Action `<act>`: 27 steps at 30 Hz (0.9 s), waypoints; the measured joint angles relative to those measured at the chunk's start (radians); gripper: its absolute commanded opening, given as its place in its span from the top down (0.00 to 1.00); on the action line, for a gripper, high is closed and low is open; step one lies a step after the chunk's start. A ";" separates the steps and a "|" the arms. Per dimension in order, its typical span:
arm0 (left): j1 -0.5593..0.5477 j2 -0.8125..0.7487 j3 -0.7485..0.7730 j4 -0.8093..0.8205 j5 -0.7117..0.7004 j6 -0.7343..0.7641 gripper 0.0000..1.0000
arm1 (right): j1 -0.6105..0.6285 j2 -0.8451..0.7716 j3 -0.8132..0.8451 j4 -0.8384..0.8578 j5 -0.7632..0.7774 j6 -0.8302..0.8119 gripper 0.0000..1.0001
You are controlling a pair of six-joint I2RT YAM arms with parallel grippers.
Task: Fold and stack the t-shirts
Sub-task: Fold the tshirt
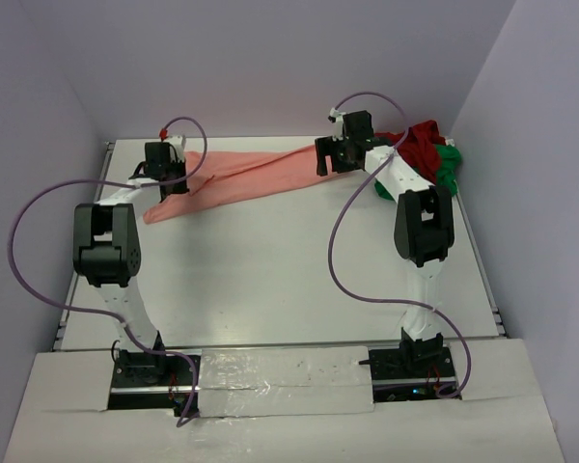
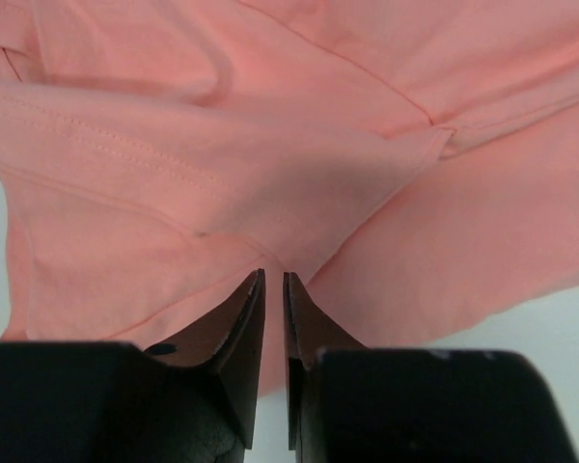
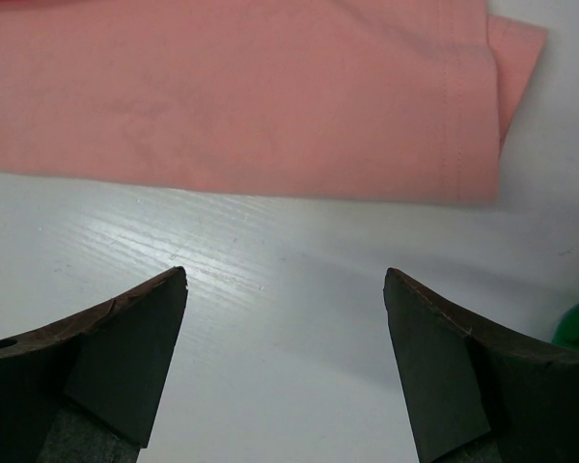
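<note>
Black, wedge-shaped fingers (image 2: 234, 333) of the left gripper (image 2: 274, 282) meet almost tip to tip, holding nothing, just above the salmon-pink t-shirt (image 2: 299, 164), soft matte cloth with stitched hems. It stretches in a long creased band across the far side of the smooth white table (image 1: 270, 280). The right gripper (image 3: 285, 280) gapes wide over bare table, holding nothing, with the shirt's hem just beyond. The dark red t-shirt (image 1: 423, 135) and bright green t-shirt (image 1: 450, 172) lie crumpled together at the far right.
</note>
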 measured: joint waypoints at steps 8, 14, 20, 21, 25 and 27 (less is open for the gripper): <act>-0.023 0.061 0.026 0.005 -0.013 -0.015 0.57 | 0.000 0.000 0.000 -0.008 -0.013 0.000 0.11; -0.034 0.068 0.042 -0.015 -0.014 -0.023 0.53 | 0.000 0.000 0.000 -0.012 -0.020 0.000 0.11; -0.037 0.071 0.042 -0.016 -0.014 -0.025 0.53 | 0.000 0.000 0.000 -0.012 -0.035 0.000 0.11; -0.037 0.074 0.043 -0.016 -0.014 -0.026 0.53 | 0.000 0.000 0.000 -0.012 -0.037 0.000 0.11; -0.037 0.089 0.043 -0.015 -0.037 -0.027 0.56 | -0.004 -0.002 0.000 -0.013 -0.042 0.000 0.11; -0.037 0.094 0.043 -0.015 -0.044 -0.028 0.62 | -0.006 -0.005 0.000 -0.013 -0.047 0.000 0.11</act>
